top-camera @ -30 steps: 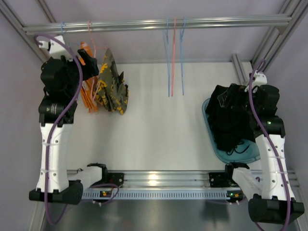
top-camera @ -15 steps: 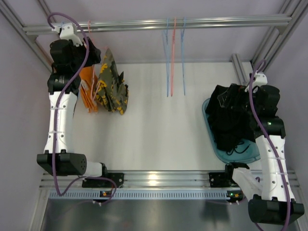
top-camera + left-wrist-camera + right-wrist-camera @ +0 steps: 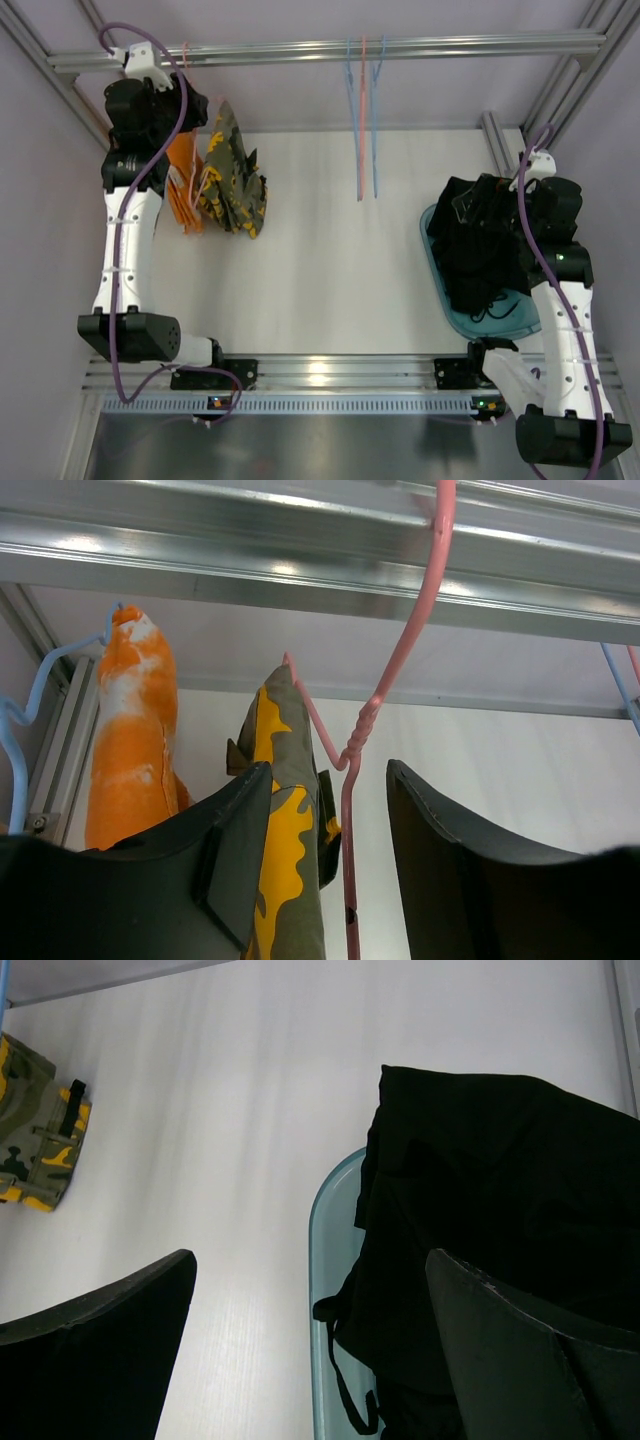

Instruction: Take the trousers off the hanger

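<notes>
Trousers, count: two pairs in all.
Camouflage trousers: one pair, olive green with yellow and dark patches, hung from the pink hanger at the far left of the rail, above the bench.
Black trousers: one pair, off any hanger, heaped on the tray at the right side of the bench and spilling over its far rim.
Other garment: one orange garment with white marks hung just to the left of the camouflage pair on a blue hanger.
Hangers, count: five on the rail, three blue and two pink. Two carried cloth at the left.
Empty hangers: three hung bare near the middle, blue, pink, blue.
Left end effector: raised to the rail, closing, its two dark fingers standing either side of the pink hanger's twisted neck with a gap at each side. The left finger was just beside the camouflage cloth.
Right end effector: released, jaws spread wide and holding nothing, hovering over the far edge of the tray and the black pair.
Tray: one, teal, oval.
Surface: white bench with a faint grain.
Room: pale lilac walls on both sides, and an aluminium frame whose posts ran up at the corners to carry the rail.
</notes>
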